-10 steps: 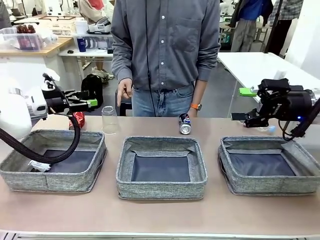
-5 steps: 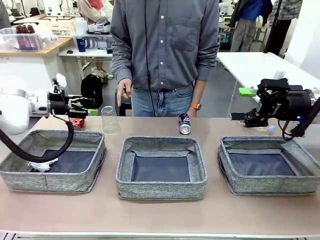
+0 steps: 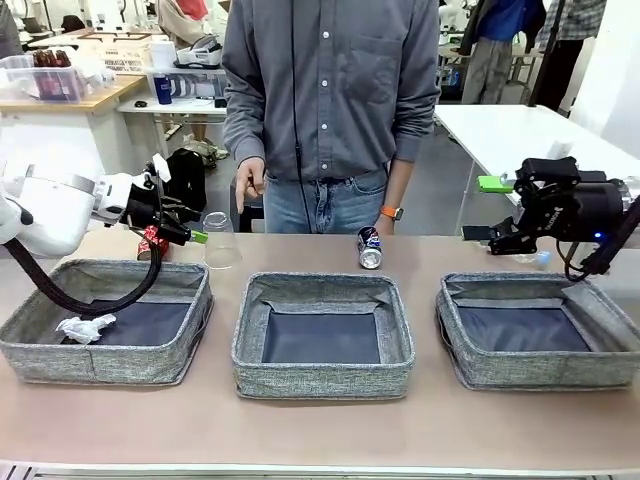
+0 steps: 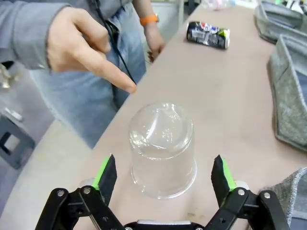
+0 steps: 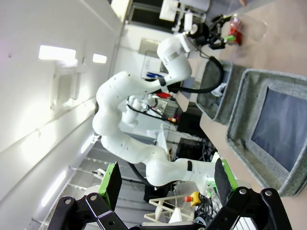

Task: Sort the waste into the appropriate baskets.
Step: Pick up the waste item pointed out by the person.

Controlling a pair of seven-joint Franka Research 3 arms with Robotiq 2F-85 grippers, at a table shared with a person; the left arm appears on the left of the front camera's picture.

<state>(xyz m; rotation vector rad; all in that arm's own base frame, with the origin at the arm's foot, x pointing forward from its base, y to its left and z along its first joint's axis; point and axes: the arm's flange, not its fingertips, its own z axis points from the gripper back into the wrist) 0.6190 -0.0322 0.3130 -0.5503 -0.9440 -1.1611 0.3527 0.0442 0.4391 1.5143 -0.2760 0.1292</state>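
Bright, even overhead light; soft shadows on the tabletop (image 3: 320, 430); glints on the clear plastic cup (image 4: 162, 148); wrist-view edges curve.

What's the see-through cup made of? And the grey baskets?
The cup looks like thin clear plastic: it is glossy and you can see right through it. The baskets look like grey woven fabric: dull, speckled, with soft rolled rims.
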